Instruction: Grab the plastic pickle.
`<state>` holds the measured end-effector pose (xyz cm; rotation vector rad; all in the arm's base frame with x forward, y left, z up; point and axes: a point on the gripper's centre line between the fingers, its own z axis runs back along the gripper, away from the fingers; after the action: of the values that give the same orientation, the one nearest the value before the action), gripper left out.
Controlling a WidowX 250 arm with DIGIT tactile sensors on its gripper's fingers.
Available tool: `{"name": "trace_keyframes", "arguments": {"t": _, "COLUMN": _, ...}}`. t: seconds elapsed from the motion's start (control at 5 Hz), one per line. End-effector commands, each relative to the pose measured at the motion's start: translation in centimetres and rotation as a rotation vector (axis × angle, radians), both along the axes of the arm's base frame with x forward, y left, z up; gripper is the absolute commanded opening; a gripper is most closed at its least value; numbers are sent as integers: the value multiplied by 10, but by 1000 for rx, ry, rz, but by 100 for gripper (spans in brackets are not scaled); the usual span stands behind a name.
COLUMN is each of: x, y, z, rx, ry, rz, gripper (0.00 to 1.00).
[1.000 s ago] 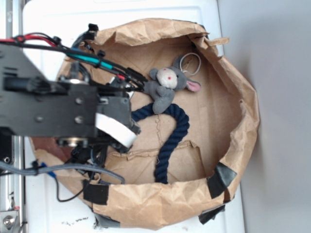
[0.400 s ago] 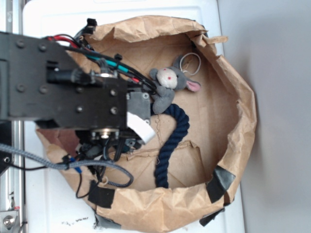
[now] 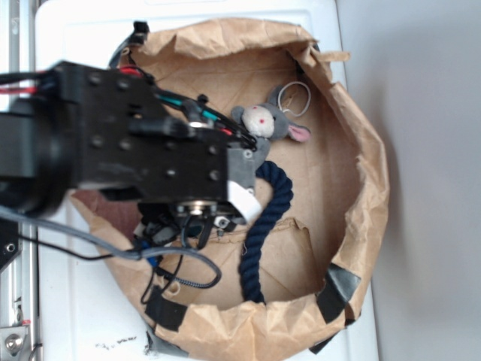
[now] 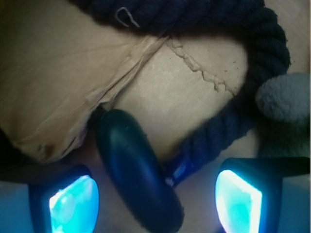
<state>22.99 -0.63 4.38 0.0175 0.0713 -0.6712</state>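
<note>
Right now I have the arm well inside the crumpled paper bag [image 3: 368,188], whose raised walls ring the whole working area on the white worktop [image 3: 75,331]; open floor remains toward the bag's right wall, while the left side is filled by the arm and its cables. My wrist view shows the tool [image 4: 155,194] released, both lit fingers [image 4: 73,201] spread wide with the plastic pickle [image 4: 136,172] lying between them, nearer the left one and not touched by either. The pickle rests on the bag floor, its far end tucked against a torn paper flap [image 4: 77,92].

Crowding it on the other side is the navy rope [image 4: 228,131], which curves around and comes just beside the pickle near the right finger. A grey plush mouse [image 3: 267,124] sits near the bag's far wall, touching the rope's upper bend; its limb shows at the wrist view's right edge.

Compared with a second ago, the arm has travelled rightward, now covering the rope's left end and reaching the mouse's body.
</note>
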Motion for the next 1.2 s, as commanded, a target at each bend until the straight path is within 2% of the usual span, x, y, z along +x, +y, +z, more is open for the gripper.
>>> {"name": "trace_keyframes", "arguments": {"t": 0.0, "x": 7, "y": -7, "z": -7, "rx": 47, "ry": -58, "rz": 24, "gripper": 50}}
{"name": "trace_keyframes", "arguments": {"t": 0.2, "x": 3, "y": -6, "z": -12, "rx": 66, "ry": -85, "rz": 38, "gripper": 0}}
{"name": "trace_keyframes", "arguments": {"t": 0.4, "x": 5, "y": -6, "z": -12, "rx": 70, "ry": -102, "rz": 52, "gripper": 0}}
{"name": "trace_keyframes", "arguments": {"t": 0.8, "x": -8, "y": -6, "z": -3, "rx": 57, "ry": -110, "rz": 70, "gripper": 0}}
{"name": "trace_keyframes", "arguments": {"t": 1.0, "x": -7, "y": -6, "z": 39, "rx": -39, "ry": -68, "rz": 111, "gripper": 0}}
